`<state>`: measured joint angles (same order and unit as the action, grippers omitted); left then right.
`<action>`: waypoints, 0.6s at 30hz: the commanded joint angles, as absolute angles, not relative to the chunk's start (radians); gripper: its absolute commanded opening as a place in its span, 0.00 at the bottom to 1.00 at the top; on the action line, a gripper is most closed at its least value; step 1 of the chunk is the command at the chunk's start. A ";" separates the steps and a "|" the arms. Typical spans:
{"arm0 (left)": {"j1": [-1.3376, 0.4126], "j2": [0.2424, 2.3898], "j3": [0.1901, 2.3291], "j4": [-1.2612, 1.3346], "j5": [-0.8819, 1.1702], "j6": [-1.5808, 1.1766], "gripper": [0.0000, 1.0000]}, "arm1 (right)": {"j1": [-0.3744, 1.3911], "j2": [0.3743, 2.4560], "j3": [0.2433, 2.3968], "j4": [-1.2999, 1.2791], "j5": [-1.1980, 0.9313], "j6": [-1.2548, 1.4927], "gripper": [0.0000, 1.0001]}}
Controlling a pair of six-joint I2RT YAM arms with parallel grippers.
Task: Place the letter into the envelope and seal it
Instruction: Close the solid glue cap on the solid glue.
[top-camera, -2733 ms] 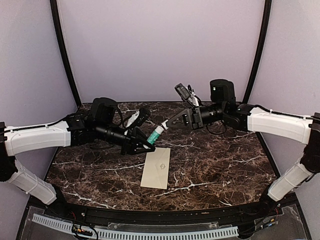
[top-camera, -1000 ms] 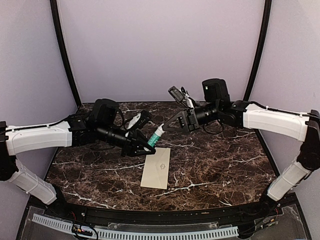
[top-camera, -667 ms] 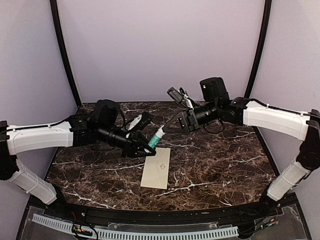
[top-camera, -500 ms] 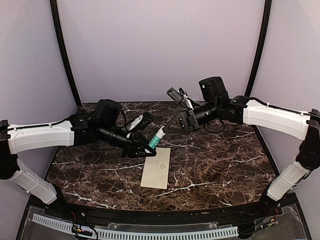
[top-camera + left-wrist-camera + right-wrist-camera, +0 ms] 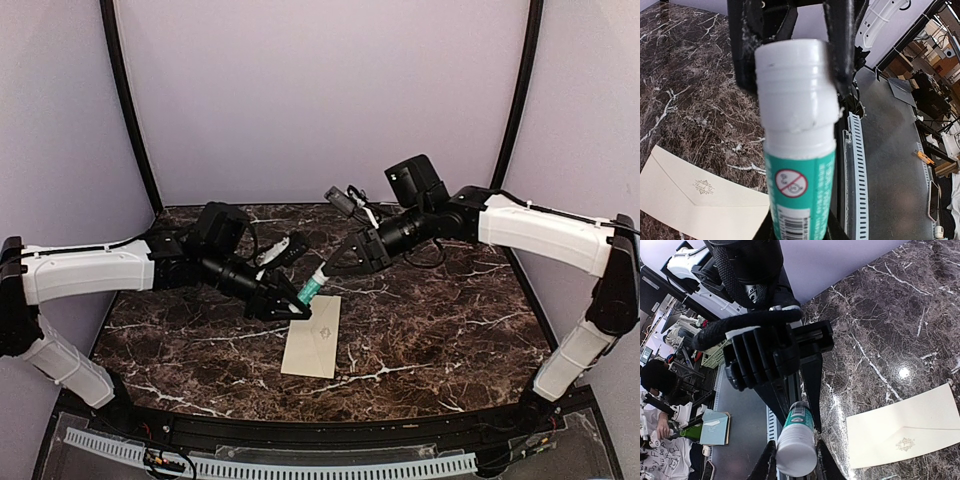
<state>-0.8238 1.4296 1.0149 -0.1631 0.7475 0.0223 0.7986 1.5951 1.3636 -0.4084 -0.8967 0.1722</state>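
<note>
Left gripper [image 5: 292, 302] clamped on teal body of glue stick [image 5: 310, 289], stick held tilted above table [image 5: 440, 320]. Right gripper [image 5: 326, 272] meets it from other side, fingers pressed on both sides of white cap [image 5: 795, 456]. Envelope [image 5: 312, 336] lies flat on table just below and in front of stick, flap face up with small emblem, flap down. Neither gripper touches envelope.
</note>
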 commanded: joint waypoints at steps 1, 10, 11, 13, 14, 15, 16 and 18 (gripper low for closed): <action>-0.825 1.422 1.061 -0.108 0.760 0.022 0.00 | 0.839 1.606 1.372 -0.429 -0.897 0.155 0.03; -0.825 1.430 1.058 -0.087 0.771 0.008 0.00 | 0.856 1.615 1.361 -0.413 -0.913 0.163 0.02; -0.825 1.430 1.057 -0.086 0.771 0.007 0.00 | 0.857 1.617 1.361 -0.413 -0.915 0.163 0.02; -0.825 1.428 1.056 -0.081 0.769 0.006 0.00 | 0.860 1.621 1.361 -0.418 -0.918 0.163 0.02; -0.825 1.427 1.056 -0.080 0.768 0.005 0.00 | 0.861 1.622 1.359 -0.419 -0.920 0.162 0.02; -0.825 1.428 1.055 -0.078 0.768 0.005 0.00 | 0.863 1.624 1.359 -0.419 -0.921 0.163 0.02; -0.825 1.426 1.054 -0.077 0.769 0.005 0.00 | 0.864 1.625 1.359 -0.420 -0.923 0.163 0.01; -0.822 1.425 1.053 -0.071 0.772 0.005 0.00 | 0.869 1.629 1.361 -0.421 -0.925 0.163 0.01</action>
